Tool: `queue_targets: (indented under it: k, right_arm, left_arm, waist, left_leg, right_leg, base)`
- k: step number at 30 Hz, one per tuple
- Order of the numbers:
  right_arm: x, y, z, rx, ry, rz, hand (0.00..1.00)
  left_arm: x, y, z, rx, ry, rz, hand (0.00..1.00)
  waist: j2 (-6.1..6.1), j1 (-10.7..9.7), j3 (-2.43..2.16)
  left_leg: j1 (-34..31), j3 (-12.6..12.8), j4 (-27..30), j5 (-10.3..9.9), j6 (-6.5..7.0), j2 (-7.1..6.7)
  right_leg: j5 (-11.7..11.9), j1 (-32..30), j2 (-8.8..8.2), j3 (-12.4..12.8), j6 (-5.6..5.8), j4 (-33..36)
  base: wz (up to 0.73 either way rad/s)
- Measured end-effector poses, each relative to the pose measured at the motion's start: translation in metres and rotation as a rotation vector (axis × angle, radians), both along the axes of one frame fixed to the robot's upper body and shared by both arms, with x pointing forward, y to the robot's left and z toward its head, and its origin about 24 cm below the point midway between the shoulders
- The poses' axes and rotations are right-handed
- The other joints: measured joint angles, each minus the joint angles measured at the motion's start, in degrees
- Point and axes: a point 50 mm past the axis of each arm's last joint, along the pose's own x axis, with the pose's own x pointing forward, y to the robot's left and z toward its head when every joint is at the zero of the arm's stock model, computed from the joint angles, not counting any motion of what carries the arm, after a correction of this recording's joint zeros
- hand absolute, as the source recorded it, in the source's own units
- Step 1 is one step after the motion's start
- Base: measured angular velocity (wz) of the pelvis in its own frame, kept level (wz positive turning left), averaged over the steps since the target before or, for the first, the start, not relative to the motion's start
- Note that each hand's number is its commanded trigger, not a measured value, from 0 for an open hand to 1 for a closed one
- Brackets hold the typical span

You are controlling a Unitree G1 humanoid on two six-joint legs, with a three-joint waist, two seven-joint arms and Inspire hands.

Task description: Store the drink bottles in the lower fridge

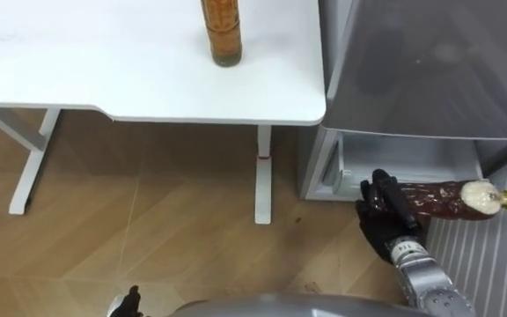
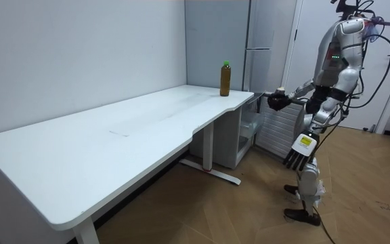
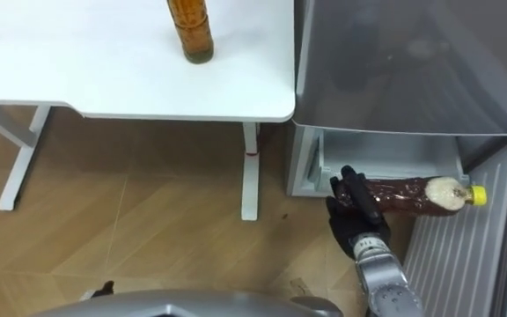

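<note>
Left eye view: right robot hand (image 1: 382, 213) grips brown bottle (image 1: 443, 201), horizontal before open lower fridge (image 1: 385, 150); left robot hand (image 2: 294, 159) hangs relaxed.

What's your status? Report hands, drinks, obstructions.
Right hand shut on dark bottle, held sideways in front of open lower fridge. Left hand open, hanging at side. Amber bottle on table. Nothing seen blocking the opening.
</note>
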Motion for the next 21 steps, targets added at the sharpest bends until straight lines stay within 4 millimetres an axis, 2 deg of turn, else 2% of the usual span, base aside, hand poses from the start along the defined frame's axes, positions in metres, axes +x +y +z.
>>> queue_targets:
  k: [5,10,13,17,19,21]
  right_arm:
    - [-0.003,-0.002,-0.002,0.013,-0.013,-0.011,1.00]
    - [0.005,-0.004,-0.004,0.041,-0.026,-0.045,1.00]
    - [0.021,-0.008,-0.002,0.048,-0.040,-0.067,1.00]
    - [0.058,-0.017,0.009,0.030,-0.086,-0.085,1.00]
    - [0.072,-0.021,0.013,0.023,-0.091,-0.093,1.00]
    - [0.090,-0.026,0.020,0.026,-0.103,-0.105,1.00]
  left_arm:
    - [-0.003,-0.001,0.000,-0.013,0.017,-0.017,0.00]
    - [0.003,-0.002,-0.001,-0.012,0.017,-0.029,0.00]
    - [0.013,-0.002,0.000,-0.014,0.004,-0.040,0.00]
    - [0.033,-0.002,0.000,-0.029,-0.023,-0.053,0.00]
    - [0.043,-0.001,0.001,-0.031,-0.046,-0.058,0.00]
    - [0.060,0.001,0.005,-0.033,-0.085,-0.062,0.00]
  waist:
    - [0.27,0.00,-0.04]
    - [0.47,-0.03,0.20]
    - [0.88,-0.06,0.34]
    - [1.59,-0.22,0.52]
    - [1.51,-0.23,0.55]
    - [0.87,-0.08,0.96]
  left_leg:
    - [-0.45,-0.20,0.39,0.00,0.00,0.00]
    - [-1.66,-0.47,0.79,0.00,0.00,-0.02]
    - [-3.71,-0.54,1.31,0.05,0.06,-0.01]
    - [-7.43,-0.55,2.16,0.60,0.19,0.01]
    - [-8.76,-0.58,2.18,0.86,0.19,0.01]
    - [-11.31,-0.67,2.29,1.37,0.23,-0.05]
  right_leg:
    - [0.01,-0.19,-0.11,-0.47,-0.01,0.10]
    - [0.00,-0.81,-0.11,-0.56,-0.02,0.13]
    - [0.18,-3.08,-0.13,-0.55,-0.18,0.85]
    - [1.01,-6.32,-0.27,-0.81,-0.43,1.37]
    - [1.18,-7.67,-0.34,-1.02,-0.52,1.63]
    - [1.29,-10.35,-0.56,-1.42,-0.65,2.37]
  base:
    - [0.03]
    - [0.02]
    - [0.00]
    - [0.00]
    - [0.03]
    - [0.07]
